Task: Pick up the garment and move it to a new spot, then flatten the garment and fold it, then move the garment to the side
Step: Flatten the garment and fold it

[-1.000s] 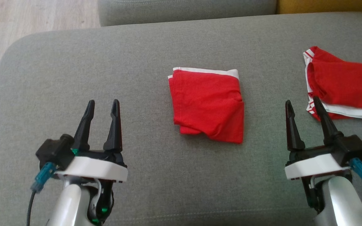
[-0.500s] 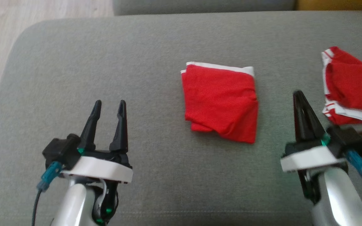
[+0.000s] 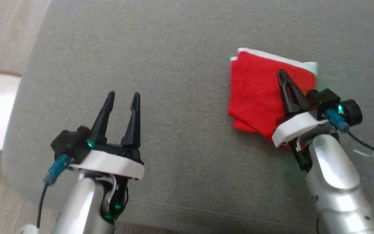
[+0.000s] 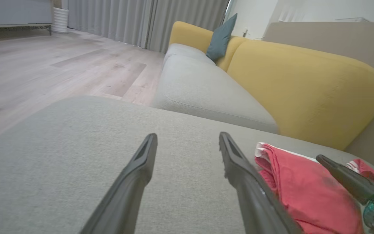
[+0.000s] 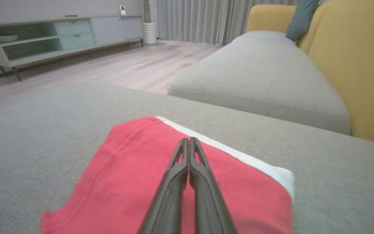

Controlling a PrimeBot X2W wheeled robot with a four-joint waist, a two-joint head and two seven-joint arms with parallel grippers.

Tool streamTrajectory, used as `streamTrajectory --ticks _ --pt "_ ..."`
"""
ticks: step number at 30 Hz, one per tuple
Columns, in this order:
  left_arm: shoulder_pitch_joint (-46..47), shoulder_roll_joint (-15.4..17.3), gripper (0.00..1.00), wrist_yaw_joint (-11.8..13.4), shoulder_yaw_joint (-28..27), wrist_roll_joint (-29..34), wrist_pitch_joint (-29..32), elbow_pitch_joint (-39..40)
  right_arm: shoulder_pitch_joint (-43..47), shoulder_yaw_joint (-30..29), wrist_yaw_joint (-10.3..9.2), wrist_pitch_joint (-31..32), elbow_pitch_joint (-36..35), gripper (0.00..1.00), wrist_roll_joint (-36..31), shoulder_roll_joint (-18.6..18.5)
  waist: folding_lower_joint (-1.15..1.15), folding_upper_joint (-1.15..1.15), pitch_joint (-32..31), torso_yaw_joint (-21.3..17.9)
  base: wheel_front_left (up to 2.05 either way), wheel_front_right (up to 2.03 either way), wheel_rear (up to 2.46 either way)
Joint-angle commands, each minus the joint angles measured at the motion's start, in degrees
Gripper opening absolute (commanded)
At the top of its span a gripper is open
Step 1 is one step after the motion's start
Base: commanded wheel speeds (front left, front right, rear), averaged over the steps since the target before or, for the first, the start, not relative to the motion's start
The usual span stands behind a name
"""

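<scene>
Folded garment (image 3: 255,94) lay on cushion (image 3: 174,65), far from left edge. My right pincer (image 3: 282,72) was closed, empty, over it; left pincer (image 3: 123,95) wide. Next, likely: grasp, shift aside.

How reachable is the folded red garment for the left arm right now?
Probably yes: the left end effector is open, and bare grey cushion lies between it and the folded red garment. The right end effector, shut, is over the garment's right side, so they might crowd.
</scene>
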State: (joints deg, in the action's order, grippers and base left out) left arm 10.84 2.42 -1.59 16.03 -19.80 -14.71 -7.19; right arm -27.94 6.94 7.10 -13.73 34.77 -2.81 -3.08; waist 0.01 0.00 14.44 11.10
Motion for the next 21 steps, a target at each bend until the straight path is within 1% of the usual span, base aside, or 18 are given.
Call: streamTrajectory --ticks 1,6,7,15,17,21 --pt "2.37 0.45 1.00 -0.17 -1.69 -0.37 -0.29 1.73 -2.55 0.87 0.39 -0.81 0.16 0.00 -0.97 0.20 -0.01 0.00 2.35 2.73 0.00 0.00 0.00" --pt "2.64 0.45 1.00 -0.17 -1.90 -0.42 -0.29 1.50 -5.36 -1.29 0.39 -1.09 8.01 0.00 -2.80 0.20 -0.01 0.00 3.62 4.60 0.00 0.00 0.00" --pt "2.64 0.45 1.00 -0.17 -1.90 -0.42 -0.29 1.50 -5.36 -1.29 0.39 -1.09 8.01 0.00 -2.80 0.20 -0.01 0.00 3.62 4.60 0.00 0.00 0.00" --pt "3.24 0.45 1.00 -0.11 -2.28 -0.48 -0.29 1.08 -7.71 -2.04 0.39 -1.21 17.79 0.00 -3.10 0.20 -0.01 0.00 4.13 4.51 0.00 0.00 0.00" --pt "3.46 0.45 1.00 -0.05 -2.24 -0.51 -0.29 1.01 -8.48 -1.78 0.39 -1.24 18.20 0.00 -2.52 0.20 -0.01 0.00 4.02 4.05 0.00 0.00 0.00" --pt "3.40 0.45 1.00 -0.07 -2.72 -0.22 -0.29 0.90 -8.73 -0.83 0.39 -1.25 15.02 0.00 -0.54 0.20 -0.01 0.00 3.05 2.58 0.00 0.00 0.00"
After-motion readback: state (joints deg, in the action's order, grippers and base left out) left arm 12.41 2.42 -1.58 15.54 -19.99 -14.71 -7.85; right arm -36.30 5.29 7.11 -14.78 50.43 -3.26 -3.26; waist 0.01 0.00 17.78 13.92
